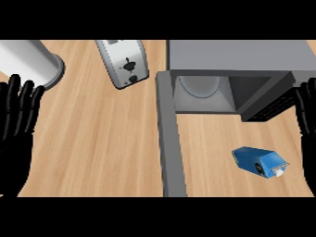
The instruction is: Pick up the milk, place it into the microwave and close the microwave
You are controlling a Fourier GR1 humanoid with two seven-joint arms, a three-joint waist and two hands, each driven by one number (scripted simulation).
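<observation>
Head view is showing us both hands resting at the edges, fingers straight and pointing up. Our left hand [9, 118] is sitting at the left edge with fingers spread, holding nothing. Our right hand [315, 120] is sitting at the right edge, fingers straight and close together, also holding nothing. We are seeing the blue milk [259, 161] lying tipped on the bench [98, 139], just left of and below the right hand's fingers. The microwave [239, 76] is standing open up and left of that hand, its door [172, 139] swinging out toward us.
</observation>
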